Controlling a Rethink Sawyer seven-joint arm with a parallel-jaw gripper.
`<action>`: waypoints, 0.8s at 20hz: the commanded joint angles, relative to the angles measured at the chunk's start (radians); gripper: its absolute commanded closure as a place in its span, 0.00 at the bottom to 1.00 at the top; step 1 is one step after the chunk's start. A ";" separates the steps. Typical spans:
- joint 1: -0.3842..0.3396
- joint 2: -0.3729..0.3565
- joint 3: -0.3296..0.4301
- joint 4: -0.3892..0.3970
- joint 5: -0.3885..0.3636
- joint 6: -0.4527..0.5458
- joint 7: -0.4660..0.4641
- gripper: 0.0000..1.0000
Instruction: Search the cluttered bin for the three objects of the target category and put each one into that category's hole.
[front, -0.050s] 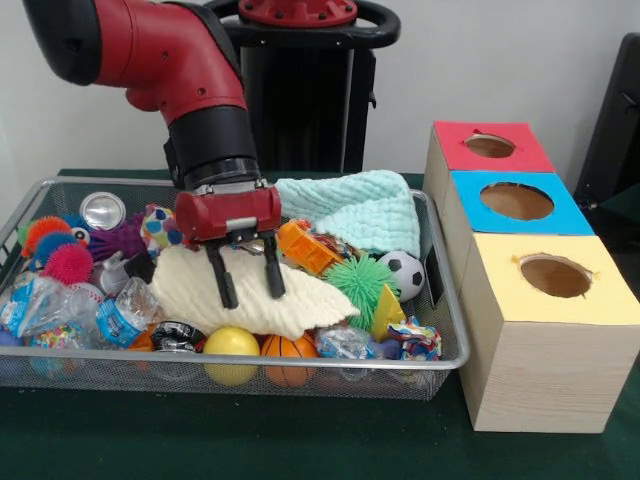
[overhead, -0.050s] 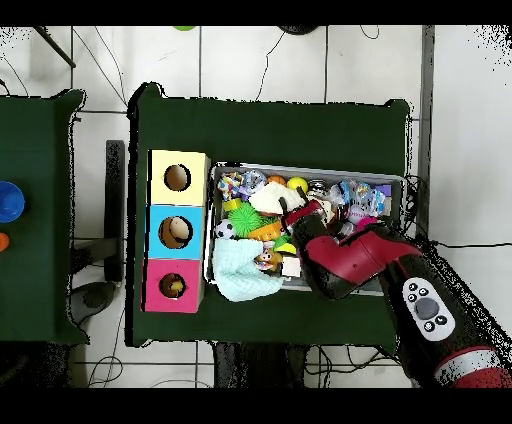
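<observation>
- Bin (front, -0.050s: 440, 362), a wire-mesh tray crammed with clutter, sits just beside the three-hole box; which category is wanted cannot be read from the scene, so the three targets lie somewhere in this pile, unidentified.
- Along the near rail lie a yellow ball (front, -0.050s: 230, 345), a small basketball (front, -0.050s: 287, 349) and crinkly wrappers (front, -0.050s: 412, 340), all close together and partly buried.
- Behind them a cream knitted cloth (front, -0.050s: 255, 295) drapes over the middle of the heap, hiding whatever lies beneath.
- Gripper (front, -0.050s: 246, 281) hangs directly over that cloth with its two black prongs spread apart and nothing between them; the tips look to be at or just above the fabric.
- Risk, as I judge it: closing here would likely snag the cloth, dragging neighbours such as the green spiky ball (front, -0.050s: 360, 281) or orange toy truck (front, -0.050s: 309, 247) out of place, or lifting a fold that slips free.
- Further back sit a mint towel (front, -0.050s: 362, 208), a soccer ball (front, -0.050s: 405, 271) and a tin can (front, -0.050s: 102, 210).
- To the side, the yellow hole (front, -0.050s: 555, 276) is nearest, then the blue hole (front, -0.050s: 517, 201), then the red hole (front, -0.050s: 490, 146); a floppy cloth could catch on a rim.
</observation>
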 joint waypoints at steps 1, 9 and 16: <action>-0.039 0.067 0.094 0.013 -0.001 0.164 0.063 0.00; 0.045 0.054 -0.007 0.016 0.035 0.181 0.054 1.00; 0.140 0.022 -0.124 0.038 0.103 0.156 0.107 1.00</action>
